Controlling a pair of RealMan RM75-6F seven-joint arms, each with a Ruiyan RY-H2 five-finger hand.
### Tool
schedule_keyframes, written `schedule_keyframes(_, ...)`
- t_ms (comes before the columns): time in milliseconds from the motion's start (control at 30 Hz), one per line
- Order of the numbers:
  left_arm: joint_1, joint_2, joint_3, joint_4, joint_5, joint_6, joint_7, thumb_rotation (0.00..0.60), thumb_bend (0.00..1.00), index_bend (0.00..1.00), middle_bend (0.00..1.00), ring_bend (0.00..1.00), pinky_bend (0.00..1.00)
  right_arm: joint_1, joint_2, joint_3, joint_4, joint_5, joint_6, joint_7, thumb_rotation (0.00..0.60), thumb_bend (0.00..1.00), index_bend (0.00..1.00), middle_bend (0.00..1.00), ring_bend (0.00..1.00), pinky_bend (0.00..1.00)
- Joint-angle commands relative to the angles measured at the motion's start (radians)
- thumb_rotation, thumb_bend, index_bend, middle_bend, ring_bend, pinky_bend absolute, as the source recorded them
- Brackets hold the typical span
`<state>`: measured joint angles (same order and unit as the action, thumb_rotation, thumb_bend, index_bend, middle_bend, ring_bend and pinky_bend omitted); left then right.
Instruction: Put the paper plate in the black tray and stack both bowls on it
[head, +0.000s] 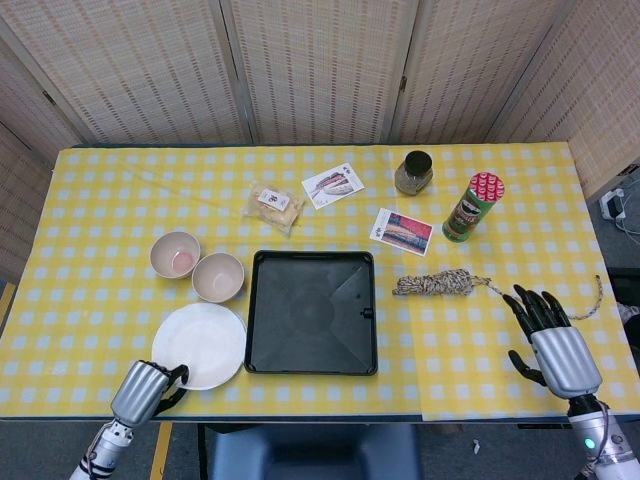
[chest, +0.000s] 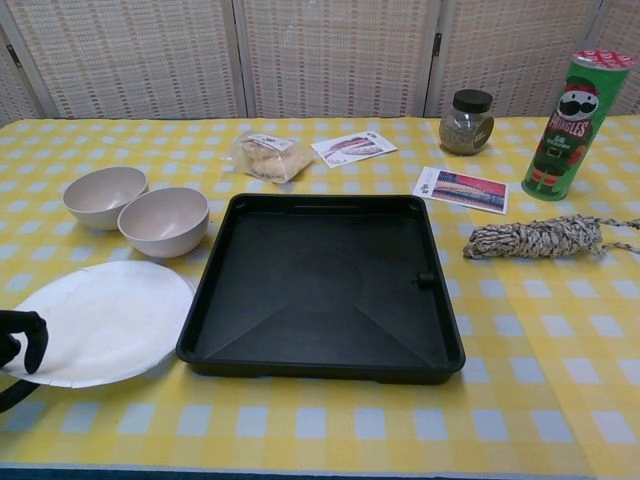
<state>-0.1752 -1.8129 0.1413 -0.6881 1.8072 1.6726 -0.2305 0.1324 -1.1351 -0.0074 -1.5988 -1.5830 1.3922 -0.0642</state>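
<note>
Here the left hand (head: 148, 390) pinches the near rim of the paper plate (head: 200, 344) at the table's front-left edge, so the first step, getting the plate into the black tray (head: 311, 312) just beside it, looks barely begun. Next it likely needs lifting over the tray's wall. Both bowls (head: 197, 266) wait behind the plate. The right hand (head: 553, 342) rests spread and empty near the front-right corner.
</note>
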Motion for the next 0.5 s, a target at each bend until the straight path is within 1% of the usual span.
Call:
schedule_keyframes(33,0.000,-0.001,0.000,0.009,0.008,0.029,-0.003,0.600,0.45,0.63,1.00,1.00,1.00,0.000,0.000,-0.001,-0.001,-0.001,0.001,-0.001,0.600,0.38,0.00,0.00,0.00,0.00)
schedule_keyframes(67,0.001,-0.002,-0.001,0.011,0.009,0.039,-0.009,0.600,0.47,0.64,1.00,1.00,1.00,-0.001,0.000,-0.001,-0.001,-0.003,0.002,-0.001,0.600,0.38,0.00,0.00,0.00,0.00)
schedule_keyframes(133,0.004,-0.006,-0.005,0.024,0.010,0.062,-0.011,0.600,0.49,0.64,1.00,1.00,1.00,-0.002,-0.001,-0.002,-0.001,-0.004,0.005,-0.003,0.600,0.38,0.00,0.00,0.00,0.00)
schedule_keyframes(333,0.013,-0.019,-0.009,0.069,0.010,0.105,0.002,0.600,0.50,0.64,1.00,1.00,1.00,-0.001,-0.003,-0.005,-0.002,-0.008,0.003,-0.006,0.600,0.38,0.00,0.00,0.00,0.00)
schedule_keyframes(500,0.021,-0.012,-0.022,0.082,0.005,0.160,0.015,0.600,0.52,0.65,1.00,1.00,1.00,-0.002,-0.003,-0.008,-0.003,-0.011,0.004,-0.007,0.600,0.38,0.00,0.00,0.00,0.00)
